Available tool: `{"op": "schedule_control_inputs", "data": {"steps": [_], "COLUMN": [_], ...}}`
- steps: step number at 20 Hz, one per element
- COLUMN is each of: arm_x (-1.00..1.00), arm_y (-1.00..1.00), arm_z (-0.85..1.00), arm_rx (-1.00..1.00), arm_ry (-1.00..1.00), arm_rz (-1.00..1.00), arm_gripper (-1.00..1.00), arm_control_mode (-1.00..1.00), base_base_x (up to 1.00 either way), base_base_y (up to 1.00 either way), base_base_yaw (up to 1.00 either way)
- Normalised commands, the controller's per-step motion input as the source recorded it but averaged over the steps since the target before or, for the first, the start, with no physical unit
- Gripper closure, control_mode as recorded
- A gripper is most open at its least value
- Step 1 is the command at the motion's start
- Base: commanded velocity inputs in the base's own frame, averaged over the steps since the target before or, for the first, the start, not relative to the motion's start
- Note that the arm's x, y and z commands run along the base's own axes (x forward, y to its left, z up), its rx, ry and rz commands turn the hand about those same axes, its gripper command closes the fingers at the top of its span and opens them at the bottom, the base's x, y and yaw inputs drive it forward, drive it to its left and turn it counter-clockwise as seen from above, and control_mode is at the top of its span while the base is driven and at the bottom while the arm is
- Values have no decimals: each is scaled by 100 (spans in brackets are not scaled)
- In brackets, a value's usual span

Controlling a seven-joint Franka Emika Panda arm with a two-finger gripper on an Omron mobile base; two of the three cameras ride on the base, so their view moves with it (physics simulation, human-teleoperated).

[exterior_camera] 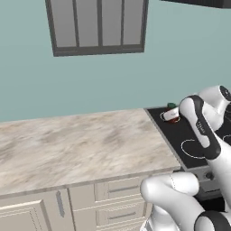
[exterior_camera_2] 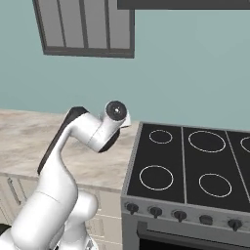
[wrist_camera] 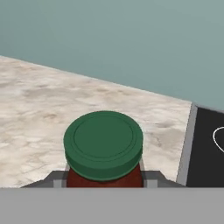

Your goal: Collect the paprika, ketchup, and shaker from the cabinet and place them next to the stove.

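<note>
The paprika (wrist_camera: pixel 103 148), a squat dark red jar with a dark green cap, sits between the two fingertips (wrist_camera: pixel 56 178) of the gripper (wrist_camera: pixel 104 180). One grey finger pad shows against each flank of the jar body, just below the cap rim. The gripper is clenched on the paprika.

In the hand view the cap faces the camera as a round disc with a raised ring near its edge. The jar body shows as a narrow red band beneath the cap, between the pads.

Beyond the jar lies the worktop (wrist_camera: pixel 52 100), a pale marbled slab that runs back to the teal wall (wrist_camera: pixel 131 39). The stove (wrist_camera: pixel 208 148) begins at the right edge of the worktop, behind a grey border strip. Part of one white burner ring shows on its black glass. Whether the jar base touches the worktop cannot be told.

In the left base view the green cap and red body of the paprika (exterior_camera: pixel 172 108) show just past the arm's dark-banded link, near the back left corner of the stove (exterior_camera: pixel 180 131). The white hand covers most of the jar there.

In the right base view the arm's wrist stands at the seam between the worktop (exterior_camera_2: pixel 29 136) and the left edge of the stove (exterior_camera_2: pixel 190 166).
</note>
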Motion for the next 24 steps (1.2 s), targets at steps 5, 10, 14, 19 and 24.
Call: {"op": "schedule_control_inputs", "data": {"steps": [5,10,14,19,24], "arm_x": [77,65,61,55,35], "arm_y": [-8,-7,-1,0,0], "arm_z": [-51,-39,-34,-34,-35], "arm_rx": [0,0,0,0,0], "arm_ry": [0,-2,0,0,0], "arm_rz": [29,27,22,19,17], "arm_gripper": [100,100,100,100,100], "arm_control_mode": [-100,-100,-100,-100,-100], "base_base_x": [0,0,0,0,0], "base_base_y": [0,0,0,0,0], "base_base_yaw": [0,0,0,0,0]}}
